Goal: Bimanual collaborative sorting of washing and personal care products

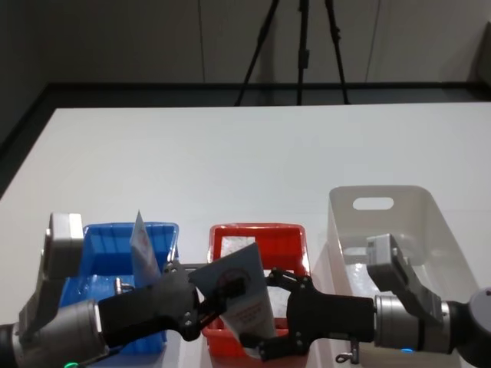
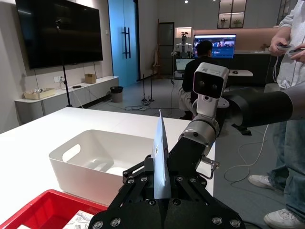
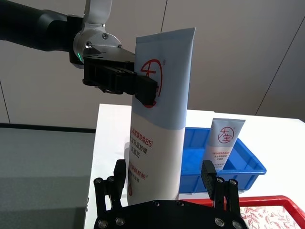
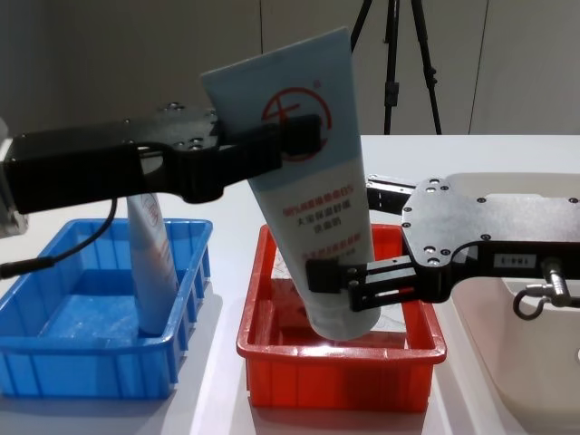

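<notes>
A pale-blue tube (image 4: pixel 308 181) with a red circle logo hangs tilted over the red bin (image 4: pixel 335 372). My left gripper (image 4: pixel 304 136) is shut on its upper part, across the logo; the left wrist view shows the tube (image 2: pixel 161 157) edge-on between the fingers. My right gripper (image 4: pixel 331 276) stands open around the tube's lower part, and the right wrist view shows a gap beside the tube (image 3: pixel 159 119). A second tube (image 4: pixel 154 263) leans upright in the blue bin (image 4: pixel 82 362). Leafy-patterned boxes (image 3: pixel 271 214) lie in the red bin.
The blue bin (image 1: pixel 100 238), red bin (image 1: pixel 257 228) and white bin (image 1: pixel 430 207) stand in a row along the near table edge. The white table stretches bare beyond them. A tripod (image 1: pixel 303 46) stands behind the far edge.
</notes>
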